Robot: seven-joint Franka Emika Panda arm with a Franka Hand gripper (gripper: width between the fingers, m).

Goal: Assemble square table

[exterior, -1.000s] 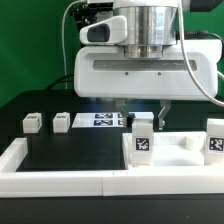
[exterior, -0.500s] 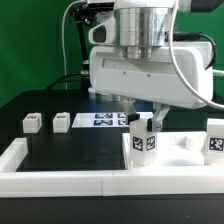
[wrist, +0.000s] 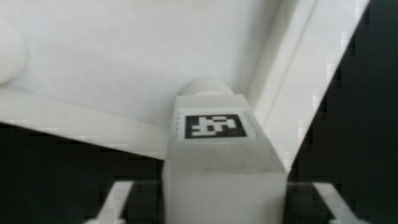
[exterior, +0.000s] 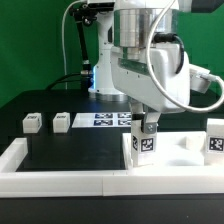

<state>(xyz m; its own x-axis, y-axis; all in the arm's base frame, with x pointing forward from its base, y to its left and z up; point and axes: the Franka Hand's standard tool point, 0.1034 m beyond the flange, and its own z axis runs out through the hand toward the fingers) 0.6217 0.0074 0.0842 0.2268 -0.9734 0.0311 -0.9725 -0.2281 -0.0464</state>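
The square table's white slab [exterior: 186,152] lies at the exterior view's right, inside the border wall. A white leg block [exterior: 144,143] with a black-white tag stands upright on the slab's near left corner. My gripper [exterior: 147,123] comes down on it from above and is shut on its upper part. In the wrist view the same leg [wrist: 217,140] runs between my two fingers [wrist: 125,198], with the slab [wrist: 107,70] beneath it. Another tagged leg [exterior: 214,141] stands at the slab's far right. Two small leg blocks [exterior: 32,122] [exterior: 61,121] lie on the black table at the left.
The marker board [exterior: 106,119] lies flat behind the leg I hold. The long white U-shaped border wall [exterior: 60,181] runs along the front and up the left side. The arm's large white hand body hangs low over the middle of the scene.
My hand has turned about its vertical axis, from broadside to the camera to angled. The gripped leg stays at the same spot on the slab.
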